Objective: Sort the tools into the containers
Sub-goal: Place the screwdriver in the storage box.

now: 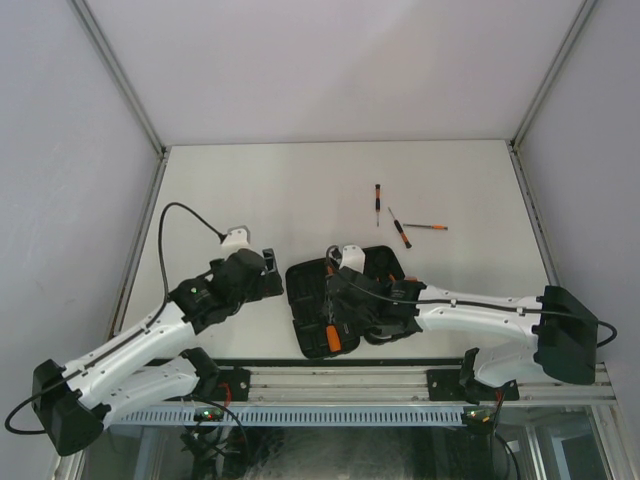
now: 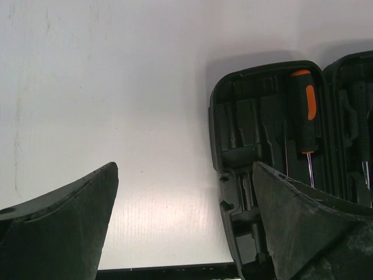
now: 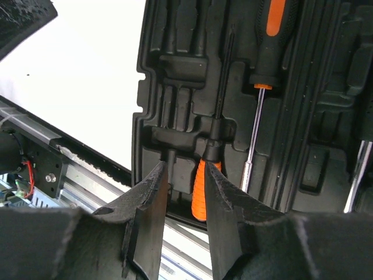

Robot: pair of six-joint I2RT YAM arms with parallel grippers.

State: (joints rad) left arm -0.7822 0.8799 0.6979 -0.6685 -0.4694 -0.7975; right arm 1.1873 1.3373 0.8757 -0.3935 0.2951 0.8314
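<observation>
The black tool case lies open at the near middle of the table. Inside it lie an orange ribbed-handled tool and a black-and-orange screwdriver. My right gripper hovers over the case's near end, jaws narrowly apart, with the orange handle just below beside the right finger and nothing gripped. My left gripper is wide open and empty over bare table left of the case. Three thin screwdrivers lie loose on the table behind the case.
The metal rail runs along the table's near edge, close below the case. Grey walls enclose the table on left, right and back. The left arm's cable loops over the left side.
</observation>
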